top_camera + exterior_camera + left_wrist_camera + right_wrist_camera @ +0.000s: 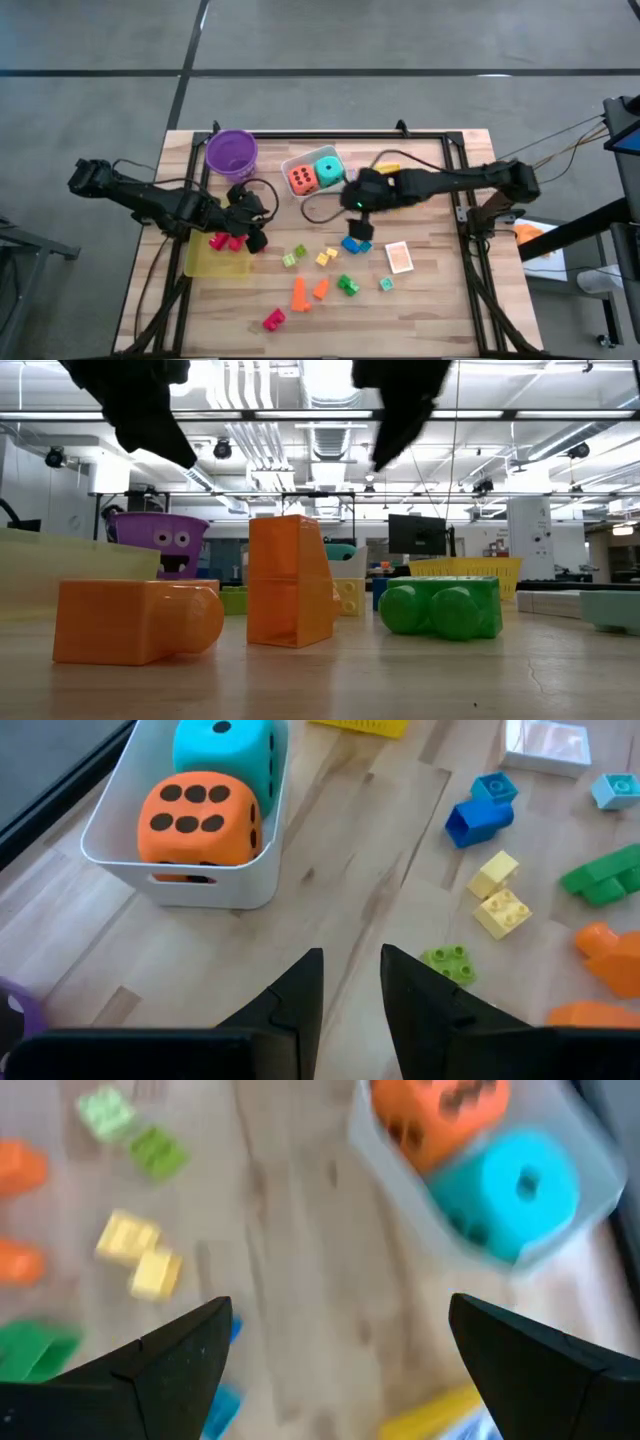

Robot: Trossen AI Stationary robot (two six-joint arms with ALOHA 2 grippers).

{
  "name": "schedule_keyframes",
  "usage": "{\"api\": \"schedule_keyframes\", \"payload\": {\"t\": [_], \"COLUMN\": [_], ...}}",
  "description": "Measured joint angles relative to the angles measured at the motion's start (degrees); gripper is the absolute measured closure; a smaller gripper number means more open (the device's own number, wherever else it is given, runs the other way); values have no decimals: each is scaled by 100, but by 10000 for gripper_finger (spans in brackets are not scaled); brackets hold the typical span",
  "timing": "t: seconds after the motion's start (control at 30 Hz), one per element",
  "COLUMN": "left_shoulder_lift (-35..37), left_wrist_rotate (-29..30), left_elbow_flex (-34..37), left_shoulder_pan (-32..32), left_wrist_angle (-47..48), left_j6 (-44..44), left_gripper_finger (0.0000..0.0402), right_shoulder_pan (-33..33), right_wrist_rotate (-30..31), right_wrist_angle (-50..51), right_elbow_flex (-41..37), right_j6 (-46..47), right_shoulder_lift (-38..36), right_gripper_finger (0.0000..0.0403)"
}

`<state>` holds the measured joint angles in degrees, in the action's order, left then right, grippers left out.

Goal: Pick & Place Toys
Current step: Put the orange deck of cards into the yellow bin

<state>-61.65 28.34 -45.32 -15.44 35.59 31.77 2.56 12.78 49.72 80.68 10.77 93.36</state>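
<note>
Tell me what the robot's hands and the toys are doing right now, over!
Left gripper empty, fingers narrowly apart, over the yellow tray. Right gripper wide open above the blue blocks. Both dice in the white tray. Nothing in the way.

1. Left arm enters from the left edge of the high view and extends rightward; left gripper (250, 215) lies left of centre, its fingers (300, 995) nearly together with a narrow gap, holding nothing.
2. Right arm enters from the right edge; right gripper (358, 212) lies at centre, fingers (175, 1355) spread wide, empty.
</note>
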Motion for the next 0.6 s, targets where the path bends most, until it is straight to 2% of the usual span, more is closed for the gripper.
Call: {"api": "schedule_keyframes", "payload": {"t": [0.3, 0.43, 0.6], "left_shoulder_lift": [-38, -45, -45], "left_wrist_rotate": [7, 0, -172], "left_elbow_flex": [2, 2, 2], "left_shoulder_pan": [4, 4, 4], "left_wrist_angle": [-246, -373, -373], "left_j6": [168, 179, 280], "left_gripper_finger": [301, 301, 301], "right_shoulder_pan": [802, 997, 1172], "right_wrist_rotate": [-151, -166, -364], "right_wrist_angle": [89, 98, 111], "right_elbow_flex": [-1396, -1847, -2379], "right_j6": [3636, 4742, 5634], "right_shoulder_lift": [-976, -1206, -1279], "right_gripper_finger": [35, 35, 35]}}
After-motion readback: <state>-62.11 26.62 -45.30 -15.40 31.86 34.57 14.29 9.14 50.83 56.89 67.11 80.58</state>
